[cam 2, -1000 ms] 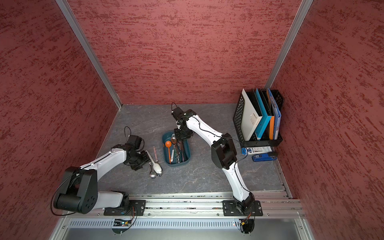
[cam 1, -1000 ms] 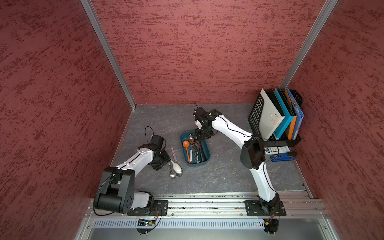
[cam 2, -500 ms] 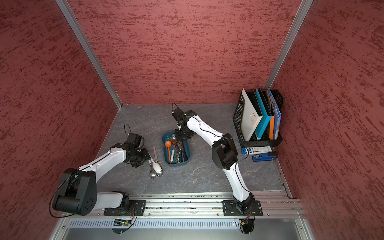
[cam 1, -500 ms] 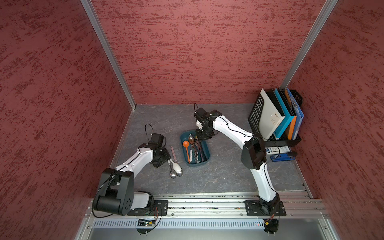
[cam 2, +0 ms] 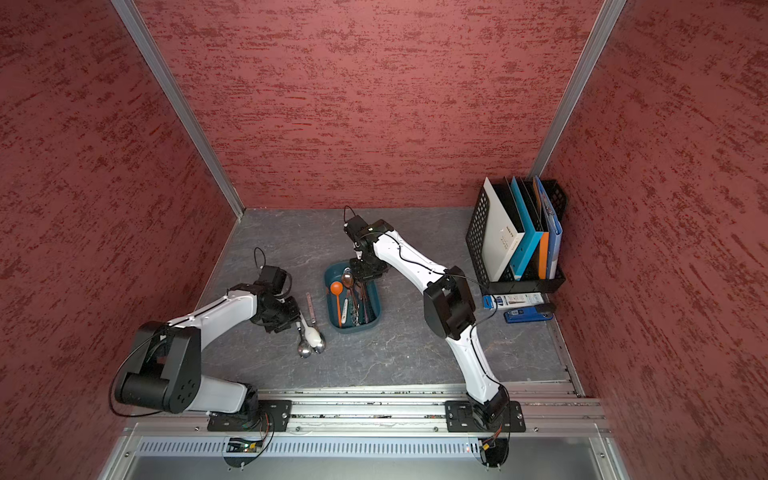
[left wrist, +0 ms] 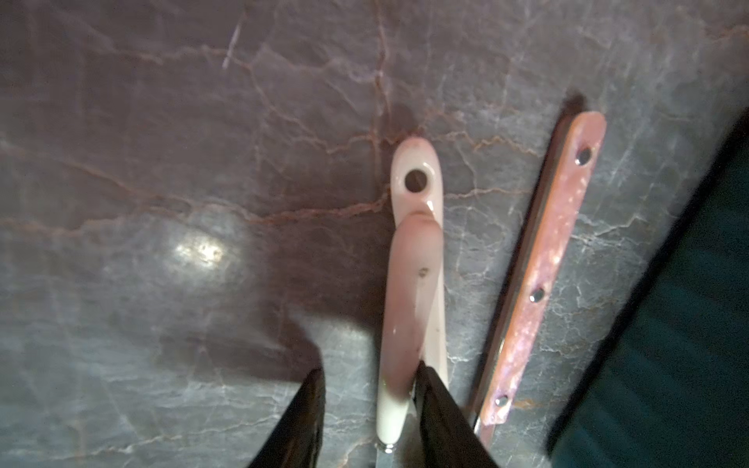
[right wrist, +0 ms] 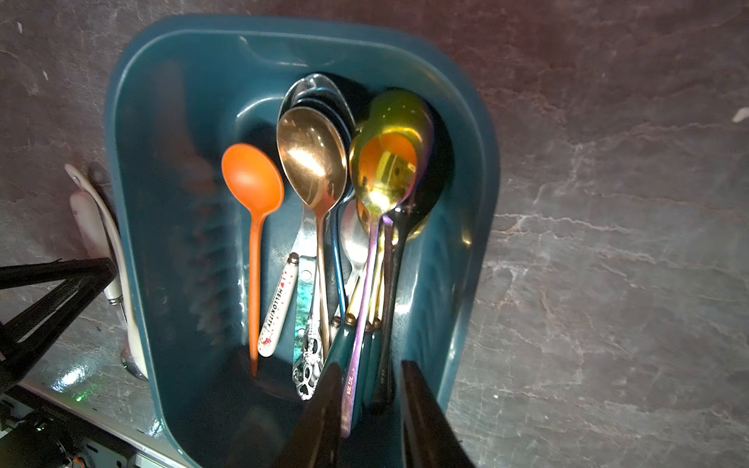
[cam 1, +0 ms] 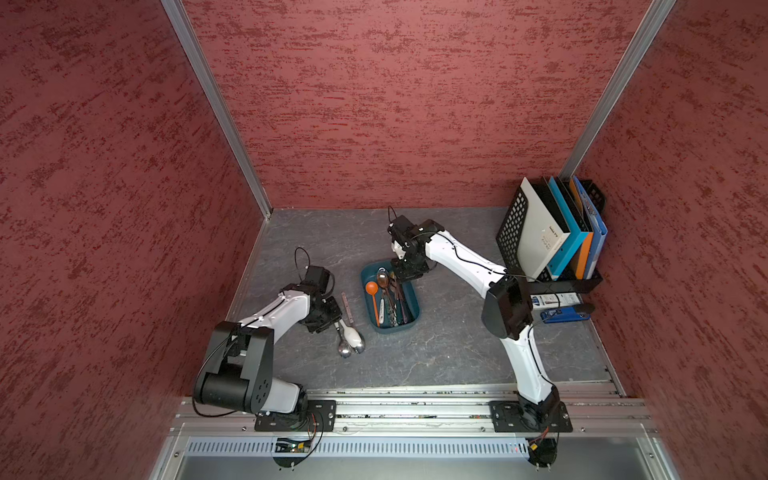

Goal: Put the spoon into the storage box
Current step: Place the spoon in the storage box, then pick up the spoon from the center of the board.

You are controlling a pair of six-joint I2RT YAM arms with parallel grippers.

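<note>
In both top views the left gripper (cam 1: 332, 321) is down low on the table (cam 1: 457, 353). The white spoon (cam 1: 352, 334) lies right at its fingertips, outside the box (cam 1: 392, 330). The right gripper (cam 1: 403, 274) hangs over the far end of the box, with many spoons under its fingers. In the left wrist view the left fingers (left wrist: 304, 421) are spread, and the white spoon's handle lies between them on the table. One finger touches it and the other is apart, so it is not pinched yet. A pink handle (left wrist: 543, 263) lies just past the touching finger, and the box is beyond that. In the right wrist view the right fingers (right wrist: 421, 425) stand a little apart with spoon handles between them; I cannot tell if they pinch one. An orange spoon (right wrist: 253, 178) and a gold spoon (right wrist: 385, 170) lie out ahead of them. I think most of the job is done. The box holds many spoons, but the white spoon must be gripped, lifted and dropped in. One white handle (right wrist: 277, 302) in the box says "HELLOKITTY". Writing on a purple handle (right wrist: 358, 352) is too small to read.
</note>
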